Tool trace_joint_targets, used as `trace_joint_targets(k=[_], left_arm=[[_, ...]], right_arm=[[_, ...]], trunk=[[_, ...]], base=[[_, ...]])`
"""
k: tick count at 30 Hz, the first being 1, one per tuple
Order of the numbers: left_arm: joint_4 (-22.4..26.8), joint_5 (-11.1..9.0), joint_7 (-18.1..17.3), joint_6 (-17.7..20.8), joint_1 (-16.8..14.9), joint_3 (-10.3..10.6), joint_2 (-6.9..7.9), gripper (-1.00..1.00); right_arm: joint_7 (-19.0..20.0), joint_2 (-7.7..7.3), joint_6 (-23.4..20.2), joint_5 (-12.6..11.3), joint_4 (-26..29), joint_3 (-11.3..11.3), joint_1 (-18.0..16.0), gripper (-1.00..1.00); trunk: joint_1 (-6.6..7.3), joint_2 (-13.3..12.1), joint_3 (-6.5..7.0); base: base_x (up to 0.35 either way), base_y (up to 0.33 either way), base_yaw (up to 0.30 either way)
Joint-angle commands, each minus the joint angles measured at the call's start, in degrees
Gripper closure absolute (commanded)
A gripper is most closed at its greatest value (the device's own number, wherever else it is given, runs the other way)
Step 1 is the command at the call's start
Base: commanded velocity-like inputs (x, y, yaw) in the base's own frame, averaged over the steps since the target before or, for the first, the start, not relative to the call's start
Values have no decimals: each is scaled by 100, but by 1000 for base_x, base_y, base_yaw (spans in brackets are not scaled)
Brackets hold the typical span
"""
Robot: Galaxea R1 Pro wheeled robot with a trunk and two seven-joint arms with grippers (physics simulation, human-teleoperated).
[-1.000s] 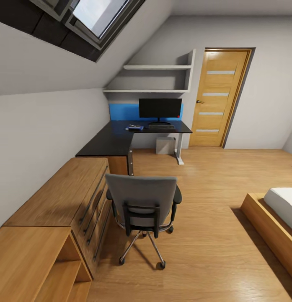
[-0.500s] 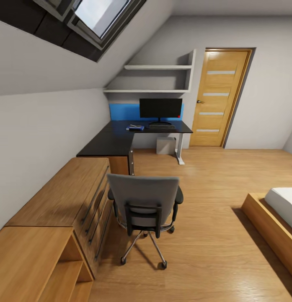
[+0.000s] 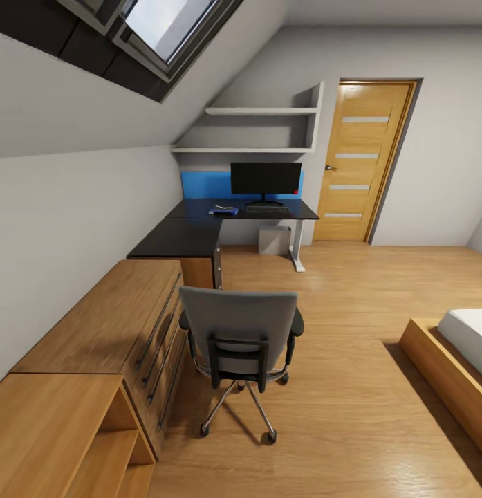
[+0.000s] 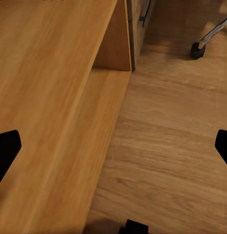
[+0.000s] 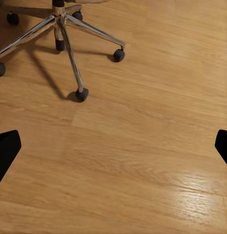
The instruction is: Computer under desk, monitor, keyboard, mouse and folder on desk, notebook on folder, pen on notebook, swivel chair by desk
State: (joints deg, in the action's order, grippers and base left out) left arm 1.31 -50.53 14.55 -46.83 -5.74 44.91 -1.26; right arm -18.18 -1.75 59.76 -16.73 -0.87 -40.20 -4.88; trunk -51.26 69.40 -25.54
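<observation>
The grey swivel chair with chrome star base [image 3: 239, 346] stands ahead of both spread-open, empty claws (left [image 4: 113, 146], right [image 5: 113, 146]), well short of the glossy black tabletop [image 3: 199, 232]. Grip its back squarely and push it slowly and straight, keeping its casters off the wooden drawer chest [image 3: 109, 325] beside it.

Swivel chair [image 3: 239, 346] stands on the floor [image 3: 351, 387] in front, back toward camera, just right of the drawer chest [image 3: 109, 325]. Desk [image 3: 199, 232] behind it in the far corner carries monitor [image 3: 265, 178], keyboard [image 3: 266, 207] before it, folder [image 3: 223, 210] left of keyboard. Computer [image 3: 273, 238] under the desk, door [image 3: 358, 162] to its right, bed [image 3: 455, 366] at right
</observation>
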Motion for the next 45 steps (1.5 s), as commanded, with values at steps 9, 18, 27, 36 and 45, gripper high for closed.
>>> trace_joint_targets(k=[9, 18, 27, 36, 45], left_arm=[[1, 0, 80, -21, -4, 46, -55, -100], [4, -13, 62, 110, -5, 21, -54, -100], [1413, -172, 108, 2501, -314, 18, -38, -100], [1484, -366, 118, 3872, -1925, -33, -108, -100], [1018, -1375, 40, 3972, -2332, -431, -105, -100]], right_arm=[[-18, -1, 18, -38, -9, -48, -3, -100], [-16, -1, 18, -39, -4, -41, -4, -100], [-417, -10, -879, -126, 927, -33, -127, -100], [-743, 31, -2911, -314, 1494, 37, -1842, -100], [-199, 1, -2136, -1314, 654, 881, -2392, -100]], trunk=[[-44, 84, -42], [-242, 445, -203], [-439, 806, -365], [-637, 1167, -527], [-835, 1528, -688]], base=[[0, 0, 0], [0, 0, 0], [0, 0, 0], [0, 0, 0], [0, 0, 0]])
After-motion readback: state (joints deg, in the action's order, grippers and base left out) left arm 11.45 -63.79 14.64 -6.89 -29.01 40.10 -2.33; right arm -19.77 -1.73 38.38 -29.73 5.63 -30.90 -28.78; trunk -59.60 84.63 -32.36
